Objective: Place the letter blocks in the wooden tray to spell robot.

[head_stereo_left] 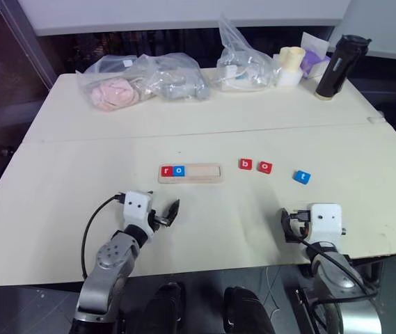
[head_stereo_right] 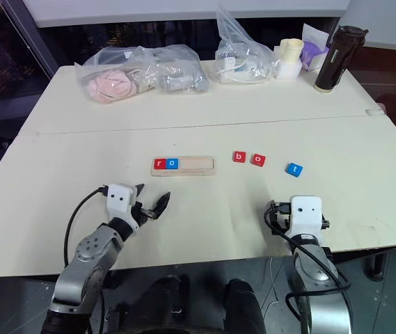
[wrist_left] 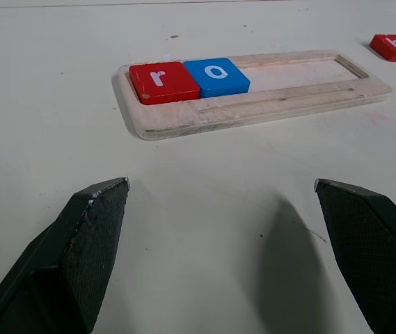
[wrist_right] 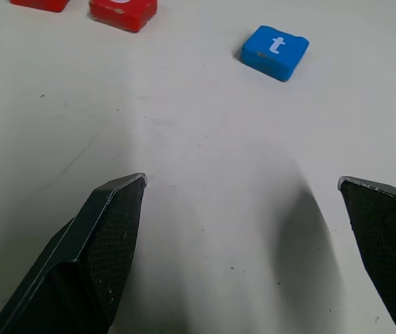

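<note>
The wooden tray [head_stereo_left: 191, 172] lies mid-table with a red r block [head_stereo_left: 166, 170] and a blue o block [head_stereo_left: 178, 170] seated at its left end. To its right on the table lie a red b block [head_stereo_left: 245, 164], a red o block [head_stereo_left: 264, 168] and a blue t block [head_stereo_left: 302, 177]. My left gripper [head_stereo_left: 164, 213] hovers open just in front of the tray, empty. My right gripper [wrist_right: 243, 191] is open near the table's front edge, with the t block [wrist_right: 275, 51] a short way ahead of it.
Clear plastic bags [head_stereo_left: 142, 80] with soft items, a pale cup [head_stereo_left: 290, 64] and a black bottle [head_stereo_left: 339, 66] stand along the table's far edge. A seam [head_stereo_left: 204, 132] crosses the tabletop behind the tray.
</note>
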You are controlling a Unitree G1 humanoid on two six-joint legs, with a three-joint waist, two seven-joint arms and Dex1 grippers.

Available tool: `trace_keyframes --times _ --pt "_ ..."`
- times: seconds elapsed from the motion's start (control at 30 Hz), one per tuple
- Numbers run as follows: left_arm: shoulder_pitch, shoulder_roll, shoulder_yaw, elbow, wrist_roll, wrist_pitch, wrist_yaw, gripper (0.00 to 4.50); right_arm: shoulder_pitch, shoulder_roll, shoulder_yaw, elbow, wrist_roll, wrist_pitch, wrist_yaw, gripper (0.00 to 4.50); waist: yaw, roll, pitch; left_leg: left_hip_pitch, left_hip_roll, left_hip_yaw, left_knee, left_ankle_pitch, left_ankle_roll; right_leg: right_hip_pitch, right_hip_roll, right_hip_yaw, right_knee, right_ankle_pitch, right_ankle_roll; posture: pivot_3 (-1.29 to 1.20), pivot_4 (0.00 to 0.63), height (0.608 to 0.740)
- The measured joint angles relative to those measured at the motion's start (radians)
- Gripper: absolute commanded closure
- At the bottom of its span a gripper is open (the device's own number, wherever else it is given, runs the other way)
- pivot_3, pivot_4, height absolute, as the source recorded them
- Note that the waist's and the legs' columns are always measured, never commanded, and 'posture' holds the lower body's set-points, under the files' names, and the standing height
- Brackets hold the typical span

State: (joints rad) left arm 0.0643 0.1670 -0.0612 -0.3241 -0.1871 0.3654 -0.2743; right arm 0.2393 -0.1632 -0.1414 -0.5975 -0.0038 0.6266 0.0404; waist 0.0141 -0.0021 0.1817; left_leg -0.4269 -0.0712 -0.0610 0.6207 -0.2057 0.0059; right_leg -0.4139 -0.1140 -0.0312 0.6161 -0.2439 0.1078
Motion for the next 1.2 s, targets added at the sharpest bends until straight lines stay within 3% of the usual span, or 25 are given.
trace_keyframes --times 1.0,1.2 --pt "-0.006 0.012 0.014 0.011 -0.001 -0.044 -0.019 0.0 -0.034 -0.033 0.041 0.014 -0.002 -0.038 0.073 0.01 0.0 0.0 0.0 0.0 0.0 0.0 0.001 0.0 0.0 0.0 0.001 -0.001 0.001 0.002 -0.002 0.0 0.15 0.725" --pt "-0.115 0.134 0.043 0.086 -0.06 -0.056 -0.172 0.0 -0.051 -0.064 0.051 0.02 -0.002 -0.052 0.101 0.01 0.001 0.0 0.0 0.001 0.0 0.0 0.003 0.0 0.0 0.0 0.001 -0.001 0.003 0.002 -0.003 0.0 0.15 0.725"
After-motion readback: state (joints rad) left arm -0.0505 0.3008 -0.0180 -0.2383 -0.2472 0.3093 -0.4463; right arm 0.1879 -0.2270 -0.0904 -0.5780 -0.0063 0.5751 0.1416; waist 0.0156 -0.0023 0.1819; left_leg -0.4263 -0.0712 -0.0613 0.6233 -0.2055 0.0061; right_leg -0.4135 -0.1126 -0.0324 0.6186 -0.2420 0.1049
